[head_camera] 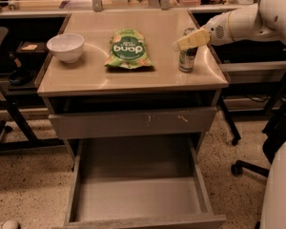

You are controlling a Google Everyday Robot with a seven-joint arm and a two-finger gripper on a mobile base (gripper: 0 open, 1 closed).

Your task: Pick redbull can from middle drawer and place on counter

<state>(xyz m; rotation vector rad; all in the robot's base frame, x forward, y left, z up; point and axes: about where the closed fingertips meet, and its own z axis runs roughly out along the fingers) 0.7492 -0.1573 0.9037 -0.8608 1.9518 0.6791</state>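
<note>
The redbull can [186,58] stands upright on the tan counter [95,75], near its right edge. My gripper [192,38] reaches in from the right and is open at the can's upper part, its pale fingers [195,38] covering much of the top. The middle drawer [133,197] is pulled out low in front of the cabinet, and its grey floor is bare.
A green snack bag [127,50] lies mid-counter and a white bowl [66,46] sits at its left. A grey drawer front with pale scratch marks [133,123] is above the open drawer. Dark desks flank the cabinet; an office chair base [248,166] stands at the right.
</note>
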